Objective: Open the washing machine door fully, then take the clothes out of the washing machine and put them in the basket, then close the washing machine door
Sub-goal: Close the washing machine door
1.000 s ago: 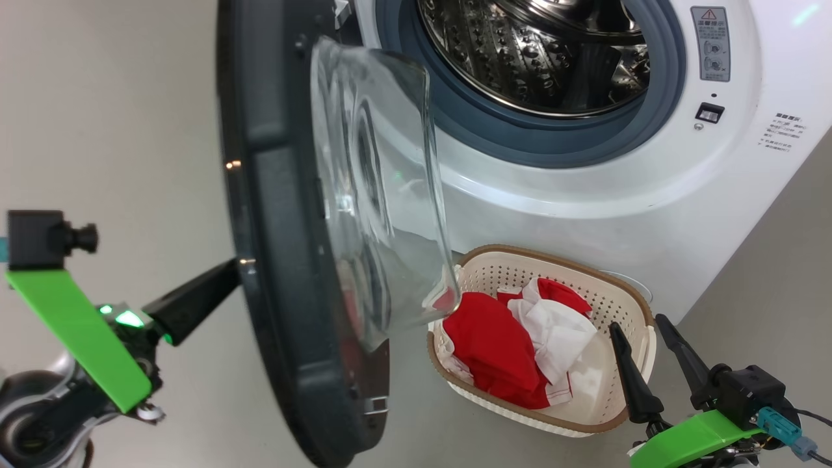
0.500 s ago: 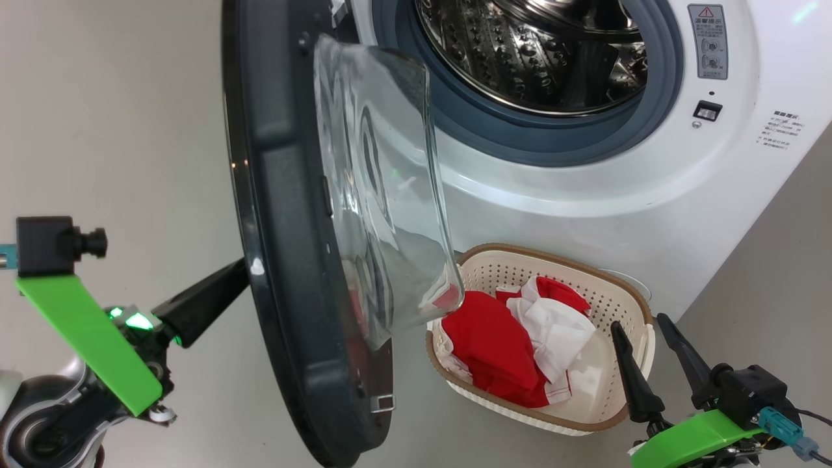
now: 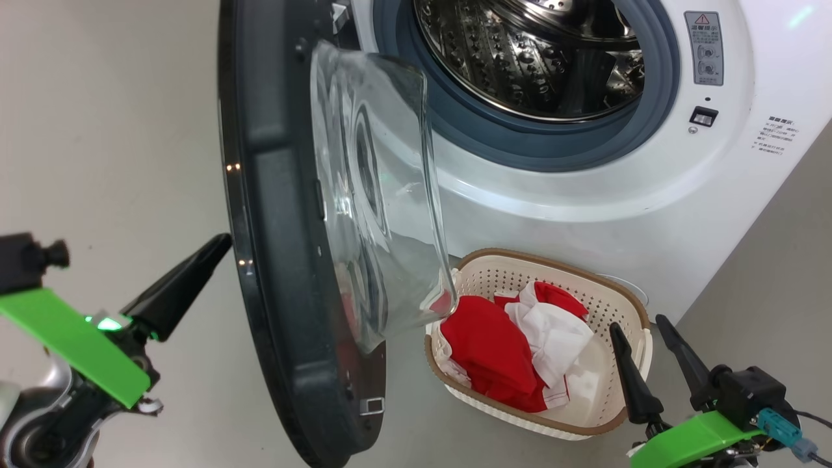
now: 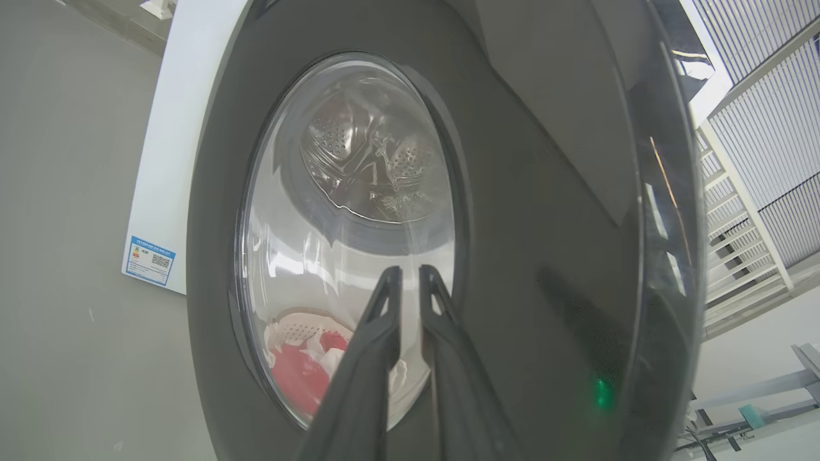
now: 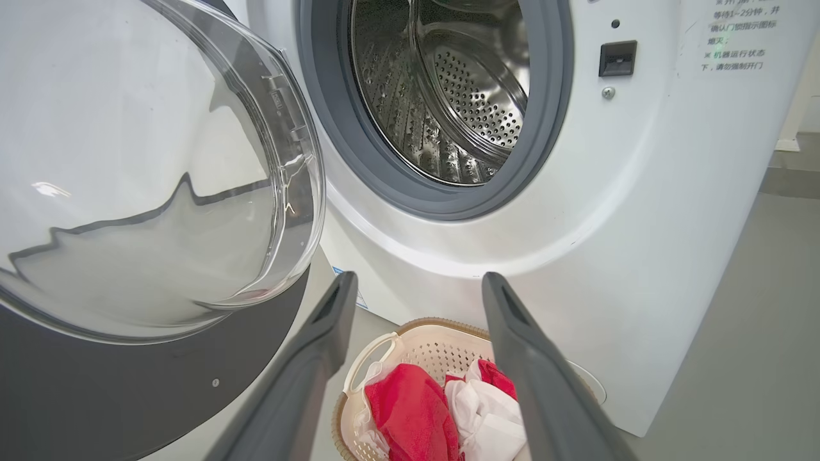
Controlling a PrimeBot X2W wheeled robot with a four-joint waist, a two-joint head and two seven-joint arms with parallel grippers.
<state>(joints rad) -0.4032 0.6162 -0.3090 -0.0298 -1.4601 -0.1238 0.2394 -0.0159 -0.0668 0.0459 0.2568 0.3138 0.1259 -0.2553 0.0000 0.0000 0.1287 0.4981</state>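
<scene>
The washing machine door (image 3: 273, 227) stands open, edge-on to the head view, its glass bowl (image 3: 377, 195) bulging toward the washing machine (image 3: 585, 214). The steel drum (image 3: 520, 58) looks empty. Red and white clothes (image 3: 507, 351) lie in the basket (image 3: 625, 294) on the floor below the opening. My left gripper (image 3: 220, 242) is shut and hovers just off the door's outer black face (image 4: 544, 224), with its fingers (image 4: 410, 272) aimed at the window. My right gripper (image 3: 638, 325) is open and holds nothing, beside the basket's right end. From the right wrist view, that gripper (image 5: 418, 282) frames the basket (image 5: 442, 326) and clothes (image 5: 416, 410).
Grey floor lies all around. A blue sticker (image 4: 149, 260) marks the machine's side. A warning label (image 3: 707, 49) and the door latch (image 3: 704, 117) sit right of the opening. The door's lower rim (image 3: 338, 416) hangs close to the basket's left end.
My left gripper has drawn back down and to the left, off the door's outer face it was touching. The door has stayed about where it was. The right arm has not moved.
</scene>
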